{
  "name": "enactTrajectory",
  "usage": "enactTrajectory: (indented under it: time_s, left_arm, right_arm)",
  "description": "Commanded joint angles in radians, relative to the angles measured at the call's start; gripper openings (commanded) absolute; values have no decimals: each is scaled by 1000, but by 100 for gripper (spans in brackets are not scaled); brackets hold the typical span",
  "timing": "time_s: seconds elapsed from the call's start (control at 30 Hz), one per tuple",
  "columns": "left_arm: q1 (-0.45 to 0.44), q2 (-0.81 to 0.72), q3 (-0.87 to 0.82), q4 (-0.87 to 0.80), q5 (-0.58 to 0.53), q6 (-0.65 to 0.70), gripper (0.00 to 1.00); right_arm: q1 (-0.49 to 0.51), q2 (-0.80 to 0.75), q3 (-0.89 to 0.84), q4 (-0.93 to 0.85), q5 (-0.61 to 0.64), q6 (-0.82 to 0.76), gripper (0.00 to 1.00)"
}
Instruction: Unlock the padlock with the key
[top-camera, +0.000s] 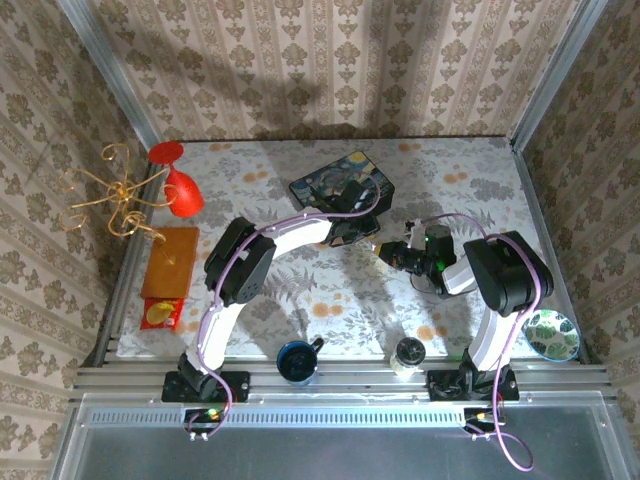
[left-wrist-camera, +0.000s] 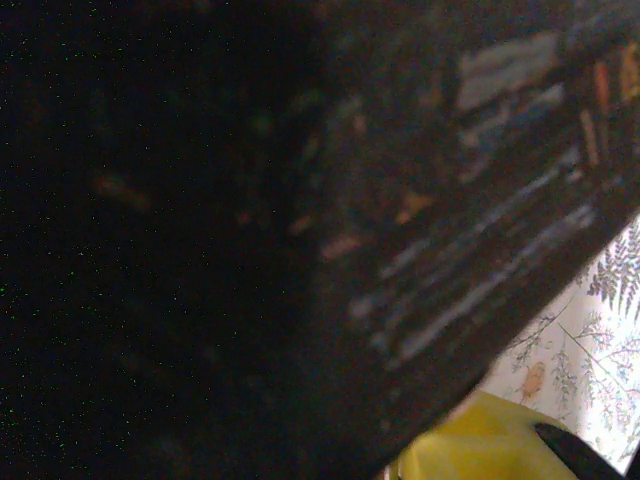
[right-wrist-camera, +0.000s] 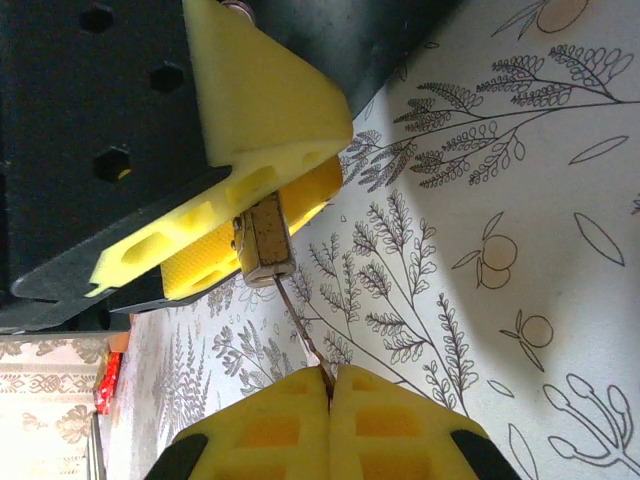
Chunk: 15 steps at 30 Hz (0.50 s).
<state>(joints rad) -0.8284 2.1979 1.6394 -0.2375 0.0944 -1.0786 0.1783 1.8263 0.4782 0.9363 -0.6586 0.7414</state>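
Yellow foam pads of my right gripper (right-wrist-camera: 330, 378) sit closest to the wrist camera, pressed flat together with no gap. Pinched at their tips is the key (right-wrist-camera: 300, 330), a thin strip of metal running away from me. Its far end meets the end face of the padlock (right-wrist-camera: 262, 238), a small brass-coloured block; how deep the key sits inside it I cannot tell. The padlock is clamped between the two yellow pads of my left gripper (right-wrist-camera: 285, 190), with that gripper's black body behind it. Floral tablecloth (right-wrist-camera: 500, 220) runs beneath both.

From above, the near edge of the table has a dark blue cup (top-camera: 297, 361) and a small jar (top-camera: 408, 352) between my two bases, and a patterned bowl (top-camera: 551, 334) beside the right one. Farther in, at mid-table, my two grippers meet tip to tip, the left arm arching in from the left and the right reaching in from the right. Just past them lies the dark blue painted box (top-camera: 340, 185); my left wrist camera sees its painted side as a dark blur, one yellow pad (left-wrist-camera: 470, 445) at the bottom. At the far left are a flat orange box (top-camera: 168, 262), a red goblet (top-camera: 182, 190) and a gold wire ornament (top-camera: 105, 195).
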Motion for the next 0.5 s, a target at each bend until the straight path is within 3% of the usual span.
enactTrajectory:
  time_s: [0.0, 0.47]
  left_arm:
    - [5, -82, -7, 49, 22, -16, 13]
    - [11, -89, -13, 62, 17, -29, 13]
  right_arm:
    - [-3, 12, 9, 58, 25, 12, 0]
    - [-5, -11, -16, 75, 35, -4, 0]
